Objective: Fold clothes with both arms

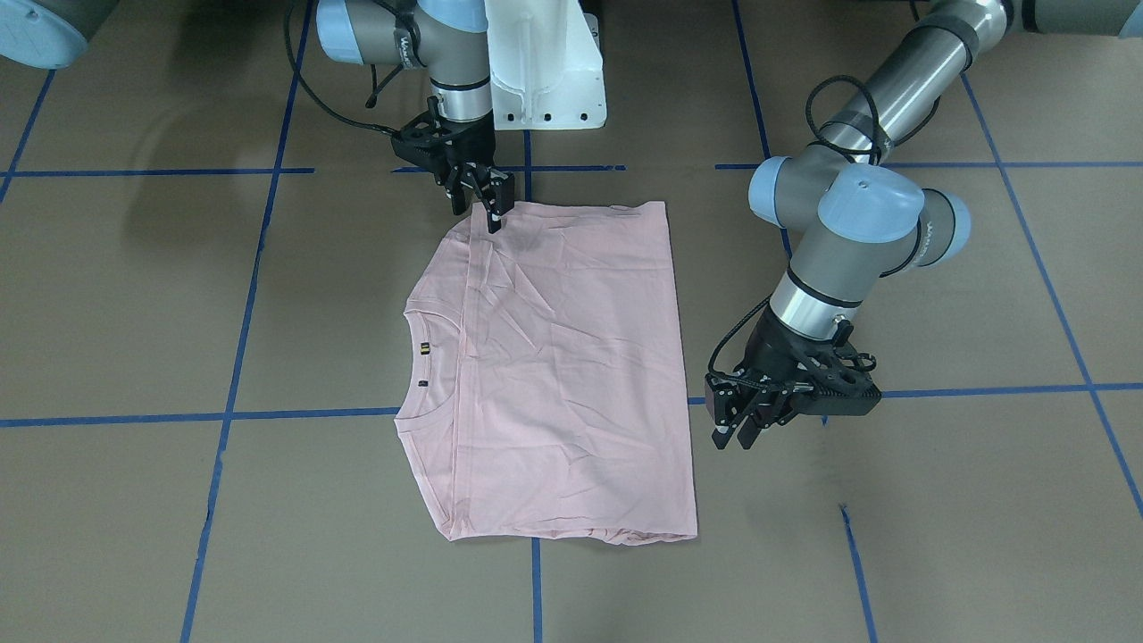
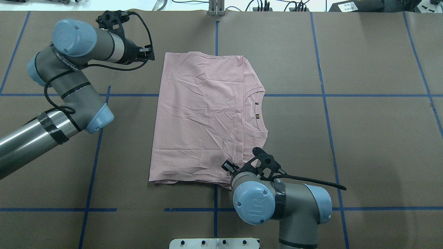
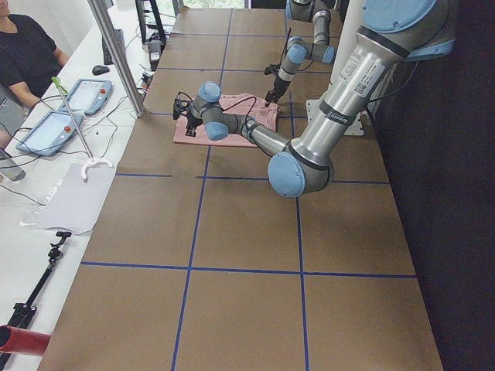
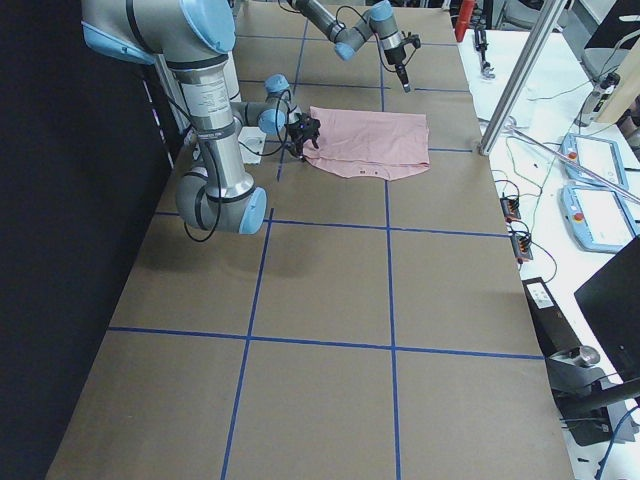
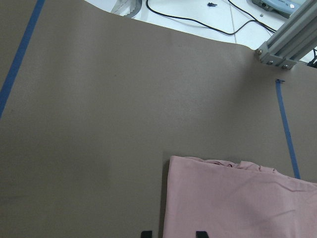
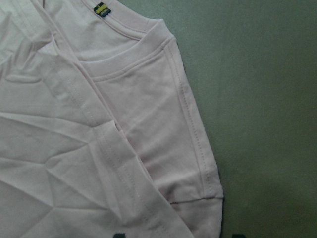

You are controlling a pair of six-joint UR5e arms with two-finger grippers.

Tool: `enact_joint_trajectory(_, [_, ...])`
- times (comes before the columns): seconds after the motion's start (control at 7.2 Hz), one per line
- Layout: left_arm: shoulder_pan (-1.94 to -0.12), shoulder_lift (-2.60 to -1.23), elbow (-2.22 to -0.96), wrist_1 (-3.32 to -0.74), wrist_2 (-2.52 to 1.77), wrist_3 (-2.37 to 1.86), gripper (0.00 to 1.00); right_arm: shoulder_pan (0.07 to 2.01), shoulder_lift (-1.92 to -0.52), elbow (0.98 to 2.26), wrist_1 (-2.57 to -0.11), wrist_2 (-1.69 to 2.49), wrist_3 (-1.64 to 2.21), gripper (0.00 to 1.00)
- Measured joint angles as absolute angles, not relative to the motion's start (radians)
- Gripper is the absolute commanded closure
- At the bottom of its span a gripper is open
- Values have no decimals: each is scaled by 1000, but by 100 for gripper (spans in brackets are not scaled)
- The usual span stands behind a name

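Brown table [image 2: 363, 138], folded pink T-shirt [image 2: 200, 117]

Even overhead light, soft shadows

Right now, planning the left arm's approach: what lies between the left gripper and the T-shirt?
Nothing but bare table: the front-facing view shows an open strip between the left gripper and the T-shirt.

T-shirt [image 2: 204, 117] on table [image 2: 363, 138], left end effector [image 1: 732, 439] beside its edge
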State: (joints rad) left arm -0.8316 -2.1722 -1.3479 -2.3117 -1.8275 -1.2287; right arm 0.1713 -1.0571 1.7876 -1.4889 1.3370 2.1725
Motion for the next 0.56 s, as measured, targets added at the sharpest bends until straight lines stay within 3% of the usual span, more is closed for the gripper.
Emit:
enact_joint_trajectory(0.14, [-832,-2172,-1348,-2312,-1828,-1229,59,172,-1056,1784,-1485,1336,2174,88])
enact_joint_trajectory(0.28, [-831,-2172,-1348,-2312,-1828,-1229,59,172,-1056,1783,-1485,1336,2174,100])
enact_joint_trajectory(0.56, [-832,-2172,-1348,-2312,-1827,-1229,59,172,-1059,1784,-1491,1336,2174,100])
